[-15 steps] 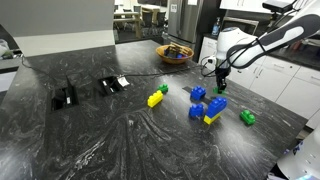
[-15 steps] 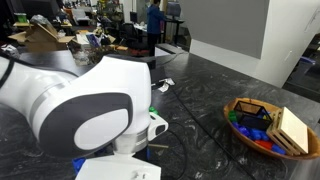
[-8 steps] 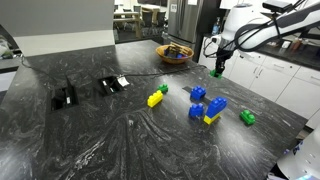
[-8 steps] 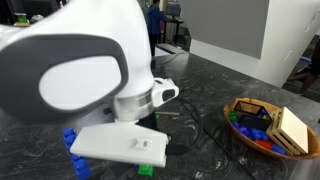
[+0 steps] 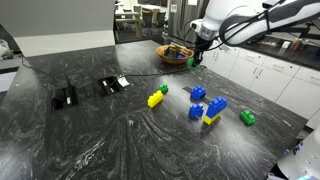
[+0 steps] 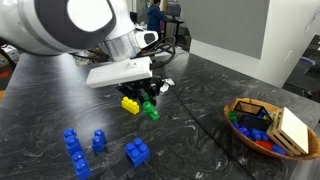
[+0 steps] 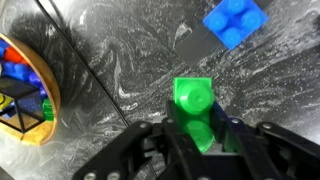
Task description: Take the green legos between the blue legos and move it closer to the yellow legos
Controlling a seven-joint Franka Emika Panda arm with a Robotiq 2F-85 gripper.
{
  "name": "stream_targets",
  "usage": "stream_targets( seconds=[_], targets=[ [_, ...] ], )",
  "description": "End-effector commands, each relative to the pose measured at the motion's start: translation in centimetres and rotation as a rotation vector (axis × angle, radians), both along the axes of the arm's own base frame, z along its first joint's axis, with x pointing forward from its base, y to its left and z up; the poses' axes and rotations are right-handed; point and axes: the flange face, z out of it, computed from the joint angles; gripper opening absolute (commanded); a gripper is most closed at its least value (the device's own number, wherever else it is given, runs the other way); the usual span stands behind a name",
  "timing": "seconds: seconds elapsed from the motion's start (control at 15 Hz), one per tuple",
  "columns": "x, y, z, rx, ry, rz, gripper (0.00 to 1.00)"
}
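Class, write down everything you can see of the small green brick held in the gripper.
The small green brick is bright, glossy plastic with a raised stud on its squarish face. It is clamped between the dark fingers of the gripper, which hide its lower end. Nothing else touches it: in an exterior view it hangs above the black marbled countertop, near the bowl.

Glossy plastic green legos (image 7: 190,98); countertop (image 5: 100,140) seemingly polished stone.

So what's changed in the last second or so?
The pincer, clamped on the small green brick, lifted away from the blue bricks and swung up toward the bowl. The blue bricks, the yellow brick and the bowl stayed where they were.
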Motion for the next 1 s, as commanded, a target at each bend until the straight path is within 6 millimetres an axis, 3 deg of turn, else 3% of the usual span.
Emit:
stream_targets(
  seconds=[0.0, 0.33, 0.93],
  targets=[
    [5.6, 2.8, -0.6, -0.052, -0.011, 0.054, 0.10],
    [11.1, 7.6, -2.6, -0.086, 0.010, 0.164, 0.10],
    [14.1, 11.7, -7.1, -0.074, 0.096, 0.367, 0.10]
  ],
)
